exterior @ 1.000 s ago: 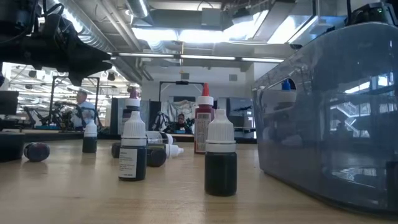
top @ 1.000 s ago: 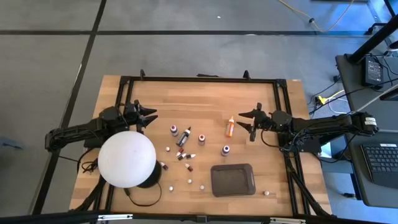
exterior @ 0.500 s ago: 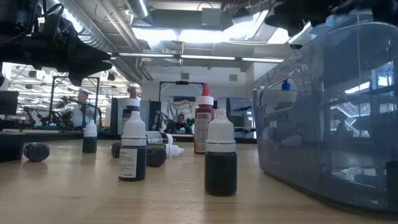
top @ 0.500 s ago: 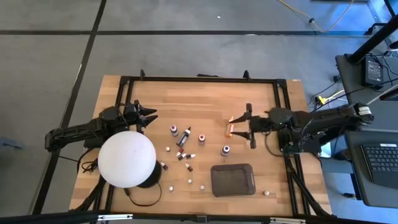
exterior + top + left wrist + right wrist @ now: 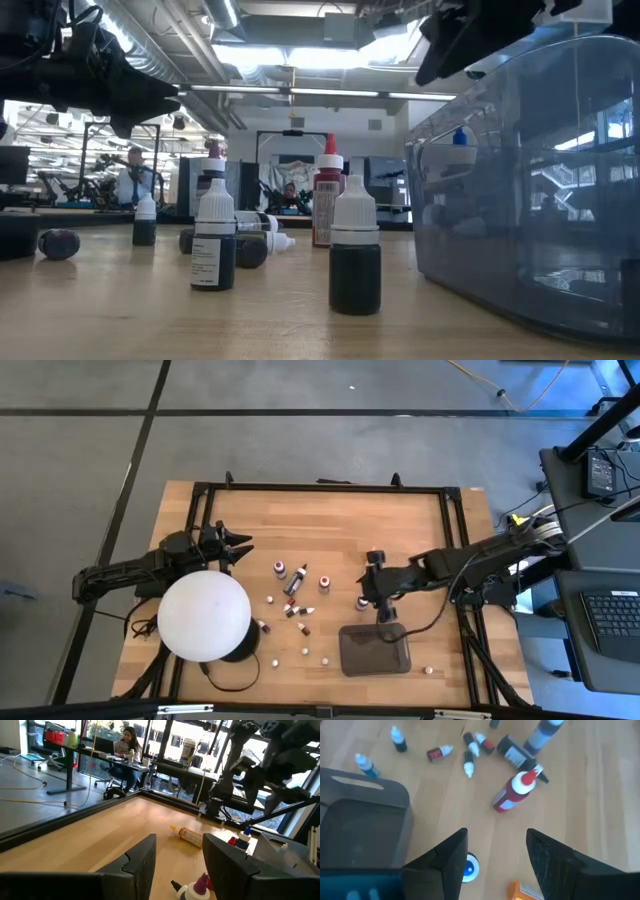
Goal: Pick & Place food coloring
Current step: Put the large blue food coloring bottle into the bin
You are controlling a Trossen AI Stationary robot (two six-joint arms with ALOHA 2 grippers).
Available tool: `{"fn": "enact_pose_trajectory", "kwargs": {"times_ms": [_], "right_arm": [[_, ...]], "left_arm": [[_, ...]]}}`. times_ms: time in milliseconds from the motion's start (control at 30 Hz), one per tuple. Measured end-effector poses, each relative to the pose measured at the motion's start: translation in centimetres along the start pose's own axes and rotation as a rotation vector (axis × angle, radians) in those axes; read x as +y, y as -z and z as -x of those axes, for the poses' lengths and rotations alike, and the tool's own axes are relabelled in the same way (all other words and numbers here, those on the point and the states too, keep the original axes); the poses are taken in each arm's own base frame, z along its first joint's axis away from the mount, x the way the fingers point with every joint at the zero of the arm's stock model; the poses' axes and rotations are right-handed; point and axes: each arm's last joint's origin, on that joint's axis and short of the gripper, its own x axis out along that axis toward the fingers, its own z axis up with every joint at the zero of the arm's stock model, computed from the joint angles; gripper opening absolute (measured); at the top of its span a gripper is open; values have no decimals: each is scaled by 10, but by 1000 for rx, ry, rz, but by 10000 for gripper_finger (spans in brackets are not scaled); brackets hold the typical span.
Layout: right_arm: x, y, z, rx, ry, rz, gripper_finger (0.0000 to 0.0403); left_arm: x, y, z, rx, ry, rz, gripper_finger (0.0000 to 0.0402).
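Overhead, I am seeing the right arm reaching across the table, its right gripper [image 5: 380,588] hanging between the scattered food coloring [image 5: 296,592] and the dark grey tray [image 5: 374,650], just beside the tray's far edge. Its fingers are standing apart with nothing between them. The bottles are lying loose on the wood to the side of the tray, one blue-capped bottle [image 5: 362,601] nearest it. The left arm is waiting at the far side of the cluster, its left gripper [image 5: 236,547] parked beside the big white dome [image 5: 204,615].

Down at table height, I am getting what the overhead hides: which bottles are standing. A white-capped dark bottle [image 5: 355,255] is upright just beside the tray's translucent wall [image 5: 530,190], another upright one [image 5: 214,247] and a red bottle [image 5: 327,204] are standing further from it, and a dark one [image 5: 58,243] is lying on its side well away. The right arm is showing only as a dark mass above the tray.

My left wrist camera is showing its fingers [image 5: 139,859] parted and empty, with the long orange bottle [image 5: 189,835] lying flat beyond them, short of the tray.

My right wrist camera is looking straight down: parted fingers [image 5: 449,855] over bare wood, the blue cap [image 5: 469,867] between them and not gripped, the tray corner [image 5: 365,810] alongside.
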Motion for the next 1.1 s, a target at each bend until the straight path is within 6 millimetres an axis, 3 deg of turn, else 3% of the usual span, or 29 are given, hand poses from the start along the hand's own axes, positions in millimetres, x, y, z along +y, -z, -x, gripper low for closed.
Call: {"fn": "enact_pose_trajectory", "kwargs": {"times_ms": [267,800,1100], "right_arm": [[7,-2,-20,105,-93,-45,204],[12,12,-57,285,-80,-70,204],[10,16,-62,330,-73,-74,203]], "left_arm": [[0,0,0,-1,0,0,157],[0,0,0,0,0,0,157],[0,0,0,0,0,0,157]]}}
